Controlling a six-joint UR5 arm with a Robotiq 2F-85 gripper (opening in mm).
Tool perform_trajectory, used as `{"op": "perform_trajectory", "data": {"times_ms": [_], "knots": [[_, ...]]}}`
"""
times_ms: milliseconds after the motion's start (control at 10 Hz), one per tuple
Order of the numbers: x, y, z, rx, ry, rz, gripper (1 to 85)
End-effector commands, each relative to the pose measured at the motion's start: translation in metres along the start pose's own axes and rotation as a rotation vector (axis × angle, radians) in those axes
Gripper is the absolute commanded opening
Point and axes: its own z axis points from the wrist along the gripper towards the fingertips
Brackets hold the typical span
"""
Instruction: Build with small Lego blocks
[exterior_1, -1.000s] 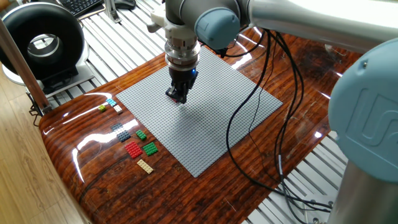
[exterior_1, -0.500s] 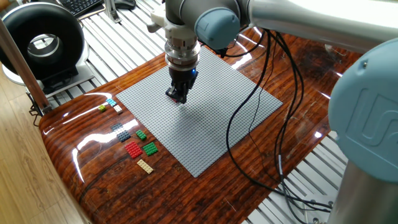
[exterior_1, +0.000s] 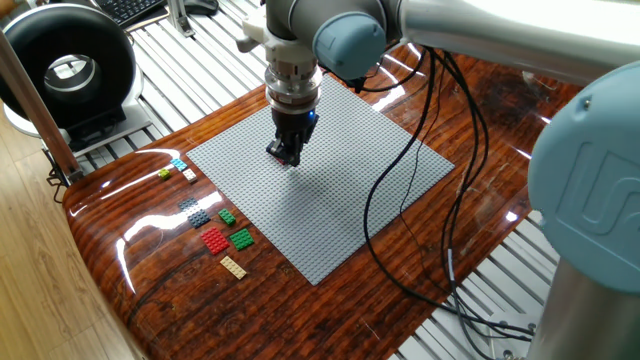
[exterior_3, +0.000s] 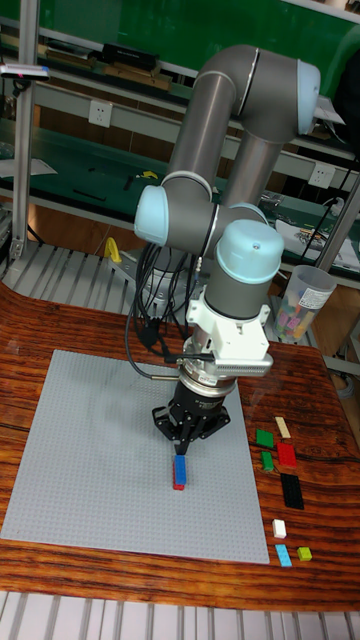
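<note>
My gripper (exterior_1: 284, 155) (exterior_3: 183, 445) points straight down over the middle of the large grey baseplate (exterior_1: 340, 200) (exterior_3: 90, 450). Its fingers are drawn close on the top end of a blue brick (exterior_3: 180, 468) with a red piece (exterior_3: 177, 487) at its lower end, right at the plate surface. The fixed view hides this brick behind the fingers, apart from a reddish hint. Loose small Lego blocks lie on the wood beside the plate: cyan (exterior_1: 178, 164), yellow-green (exterior_1: 165, 174), white (exterior_1: 189, 175), black (exterior_1: 188, 205), green (exterior_1: 241, 238), red (exterior_1: 214, 240) and tan (exterior_1: 233, 266).
A black round device (exterior_1: 65, 70) stands beyond the table's left corner. Black cables (exterior_1: 400, 210) hang from the arm across the plate's right side. A clear cup (exterior_3: 298, 300) of bricks stands at the back right. The rounded table edge (exterior_1: 100, 260) lies near the loose blocks.
</note>
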Motion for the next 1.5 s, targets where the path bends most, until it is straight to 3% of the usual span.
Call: {"op": "perform_trajectory", "data": {"times_ms": [0,500,1400], "knots": [[-0.003,0.0,-0.002,-0.01,-0.001,0.007,1.3],[-0.003,0.002,-0.002,-0.018,-0.002,0.008,1.3],[0.006,0.01,-0.017,-0.016,0.009,0.031,1.3]]}}
